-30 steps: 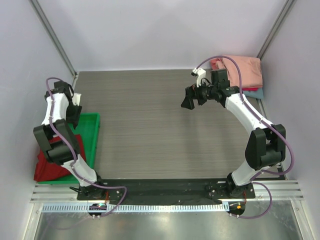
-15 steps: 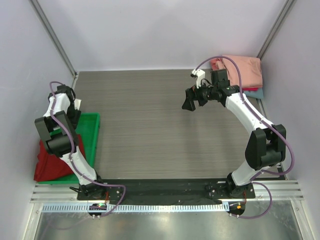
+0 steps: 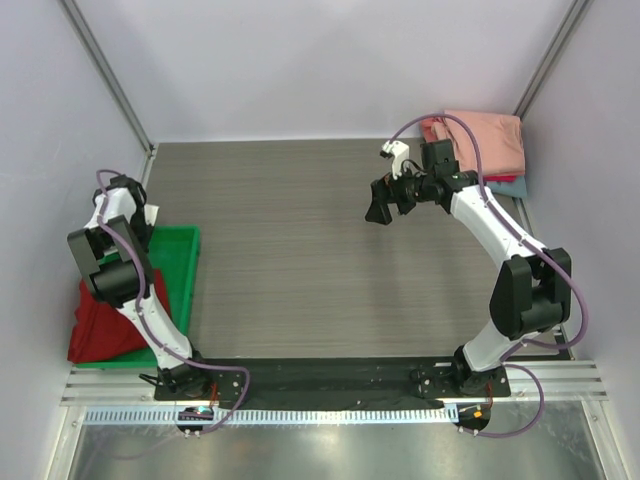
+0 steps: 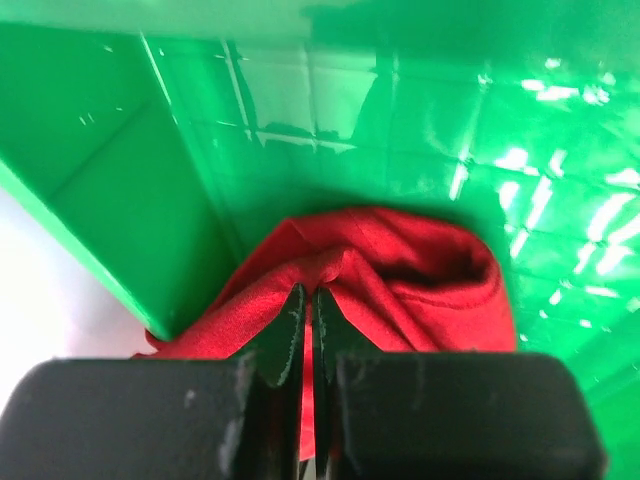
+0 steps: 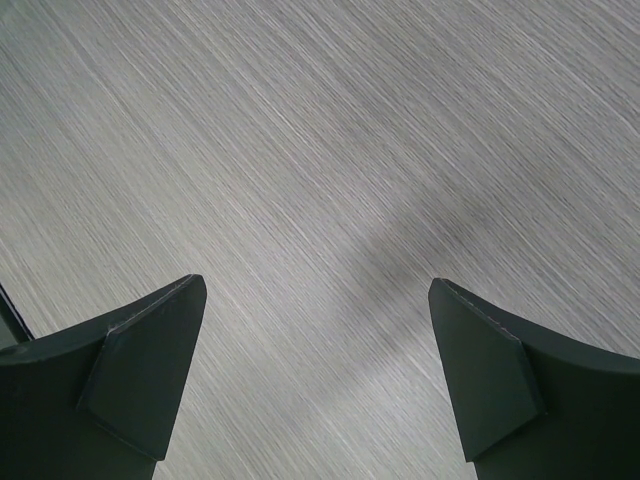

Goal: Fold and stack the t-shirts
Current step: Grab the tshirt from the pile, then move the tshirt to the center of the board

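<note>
A deep red t-shirt (image 4: 420, 290) lies bunched in the green tray (image 4: 430, 130); from above it shows at the tray's near end (image 3: 105, 325). My left gripper (image 4: 308, 293) is shut on a raised fold of this red cloth, which is pinched between the fingertips. In the top view the left arm's own links hide those fingers. My right gripper (image 3: 385, 205) hangs open over bare table, with nothing between its fingers (image 5: 150, 340). A folded salmon-pink t-shirt (image 3: 490, 140) sits on a teal one (image 3: 512, 187) at the back right corner.
The green tray (image 3: 185, 270) stands along the table's left edge, against the left wall. Grey walls and metal posts close in the table on three sides. The grey woodgrain table (image 3: 290, 240) spreads between the two arms.
My left gripper has shut on the red t-shirt in the tray, and the left wrist has shifted slightly towards the wall. The right arm has barely moved.
</note>
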Available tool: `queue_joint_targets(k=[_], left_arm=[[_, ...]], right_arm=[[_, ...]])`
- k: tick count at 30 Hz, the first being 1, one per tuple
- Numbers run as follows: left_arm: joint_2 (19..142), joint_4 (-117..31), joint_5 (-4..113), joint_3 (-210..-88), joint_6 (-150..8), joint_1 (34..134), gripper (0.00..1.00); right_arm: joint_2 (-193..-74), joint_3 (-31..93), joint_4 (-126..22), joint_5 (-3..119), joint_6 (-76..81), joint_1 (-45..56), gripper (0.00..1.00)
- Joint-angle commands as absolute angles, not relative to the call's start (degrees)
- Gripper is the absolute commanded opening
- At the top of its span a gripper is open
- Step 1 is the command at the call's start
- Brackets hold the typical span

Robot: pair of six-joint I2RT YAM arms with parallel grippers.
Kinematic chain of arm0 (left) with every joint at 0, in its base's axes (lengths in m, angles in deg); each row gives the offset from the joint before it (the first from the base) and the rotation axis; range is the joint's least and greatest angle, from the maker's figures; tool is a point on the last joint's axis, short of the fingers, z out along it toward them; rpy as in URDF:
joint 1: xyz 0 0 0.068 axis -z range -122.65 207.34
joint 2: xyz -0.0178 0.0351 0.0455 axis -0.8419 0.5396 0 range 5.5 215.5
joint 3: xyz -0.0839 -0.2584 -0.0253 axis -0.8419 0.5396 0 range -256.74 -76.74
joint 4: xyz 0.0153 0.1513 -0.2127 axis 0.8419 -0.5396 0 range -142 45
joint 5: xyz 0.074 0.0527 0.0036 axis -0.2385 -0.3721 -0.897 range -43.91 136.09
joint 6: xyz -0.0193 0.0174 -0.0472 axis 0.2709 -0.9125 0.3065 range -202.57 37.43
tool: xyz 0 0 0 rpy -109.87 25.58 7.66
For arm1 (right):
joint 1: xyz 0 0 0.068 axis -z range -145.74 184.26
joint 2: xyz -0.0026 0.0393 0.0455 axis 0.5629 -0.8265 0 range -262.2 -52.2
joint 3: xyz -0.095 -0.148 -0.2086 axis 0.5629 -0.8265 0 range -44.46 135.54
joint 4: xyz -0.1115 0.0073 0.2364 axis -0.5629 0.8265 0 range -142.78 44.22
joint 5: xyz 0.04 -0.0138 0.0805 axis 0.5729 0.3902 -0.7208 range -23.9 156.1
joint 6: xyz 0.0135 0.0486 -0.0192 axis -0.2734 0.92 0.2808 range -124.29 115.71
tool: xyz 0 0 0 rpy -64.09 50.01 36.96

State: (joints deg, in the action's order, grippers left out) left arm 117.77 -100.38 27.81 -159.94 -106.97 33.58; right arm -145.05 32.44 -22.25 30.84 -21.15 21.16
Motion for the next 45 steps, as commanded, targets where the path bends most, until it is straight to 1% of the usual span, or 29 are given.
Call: queue_joint_targets(k=[1,3,4,7,10,11,13,14,15,17,18,20,21,23,25,26,28,29,30,32,33,36,38,40,41,42,43,44,45], left_arm=[[110.65,-102.74,30.7,-161.9,-106.65,33.18,0.0],[107.3,-104.67,33.69,-163.48,-106.3,33.18,0.0],[103.37,-105.38,35.18,-164.44,-105.78,33.18,0.0],[96.42,-108.37,41.77,-170.5,-104.72,33.18,0.0],[92.26,-110.65,48.87,-178.93,-103.75,33.26,0.0],[90.16,-111.01,50.99,-183.74,-103.4,33.35,0.0],[88.74,-110.57,54.69,-191.12,-102.78,33.79,0.0],[87.87,-109.7,56.1,-193.61,-102.43,34.05,0.0],[87.25,-108.82,58.72,-195.98,-102.0,34.49,0.0],[86.28,-106.37,63.03,-201.07,-101.29,34.84,0.0],[84.97,-102.26,66.1,-201.89,-100.33,35.45,0.0],[83.82,-96.54,68.14,-203.12,-97.61,37.04,0.0],[83.73,-91.2,69.37,-203.82,-96.2,38.61,0.0],[85.56,-88.26,72.18,-209.34,-92.16,41.16,0.0],[90.28,-87.54,75.17,-214.53,-89.88,45.29,0.0],[91.97,-87.54,76.23,-219.25,-89.6,47.31,0.0],[96.53,-87.37,76.15,-224.1,-89.95,53.89,0.0],[97.95,-87.02,74.23,-224.83,-90.73,56.44,0.0],[98.66,-86.67,73.43,-224.92,-92.39,62.3,0.0],[100.6,-87.45,71.06,-223.09,-100.82,67.86,0.0],[101.12,-88.06,68.53,-222.47,-103.28,73.03,0.0],[103.58,-88.34,64.92,-220.27,-107.53,80.08,0.0],[105.51,-87.46,62.88,-220.18,-104.65,82.56,0.0],[106.31,-87.28,61.04,-218.87,-102.09,82.92,0.0],[106.4,-87.54,61.29,-217.47,-100.86,82.92,0.0],[105.53,-87.19,61.9,-215.02,-99.98,82.92,0.0],[104.65,-86.23,62.26,-208.29,-99.19,83.01,0.0],[103.95,-82.66,61.83,-204.92,-97.79,83.18,0.0],[103.33,-80.18,60.95,-201.66,-95.68,83.27,0.0]], right_arm=[[-139.84,33.32,-21.58,32.0,-22.56,21.07,1.0],[-137.99,33.41,-20.35,33.05,-25.72,20.9,1.0],[-135.8,33.58,-19.91,33.49,-26.6,20.55,1.0],[-131.67,34.11,-19.38,37.36,-28.19,19.23,1.0],[-129.19,34.03,-20.69,42.53,-27.06,19.23,1.0],[-128.49,34.2,-21.83,44.9,-25.74,19.23,1.0],[-129.18,37.08,-21.49,52.26,-21.28,19.23,1.0],[-131.45,39.1,-17.92,53.44,-21.25,19.23,1.0],[-133.74,45.3,-14.84,53.88,-21.68,19.23,1.0],[-138.3,52.71,-5.9,55.55,-20.91,19.23,1.0],[-141.98,56.83,-5.23,56.86,-19.24,19.23,1.0],[-141.85,56.53,-8.01,58.8,-18.96,19.23,1.0],[-140.54,55.74,-9.52,59.5,-19.05,19.23,1.0],[-140.61,55.82,-11.11,60.56,-20.27,19.23,1.0],[-141.83,57.92,-11.11,61.35,-21.24,19.4,1.0],[-142.37,58.37,-11.72,61.44,-21.6,19.84,1.0],[-143.77,58.98,-12.69,61.79,-20.2,20.89,1.0],[-144.21,58.99,-13.22,62.06,-19.24,21.33,1.0],[-144.48,58.64,-13.66,61.89,-17.23,21.95,1.0],[-144.92,57.76,-15.15,62.76,-15.63,23.87,1.0],[-145.09,57.49,-15.51,63.11,-14.58,24.84,1.0],[-145.19,57.75,-15.69,61.71,-10.89,29.33,1.0],[-143.18,57.58,-14.81,56.98,-11.92,31.09,1.0],[-141.41,56.97,-13.23,54.08,-15.17,31.27,0.96],[-140.27,56.27,-11.4,49.54,-17.36,31.36,0.92],[-137.83,55.13,-10.51,45.66,-19.73,31.27,0.89],[-136.15,51.55,-9.54,42.75,-22.19,30.4,0.88],[-134.65,49.25,-7.71,40.38,-27.17,29.17,0.87],[-133.16,46.71,-7.25,41.13,-28.96,27.77,0.85]])
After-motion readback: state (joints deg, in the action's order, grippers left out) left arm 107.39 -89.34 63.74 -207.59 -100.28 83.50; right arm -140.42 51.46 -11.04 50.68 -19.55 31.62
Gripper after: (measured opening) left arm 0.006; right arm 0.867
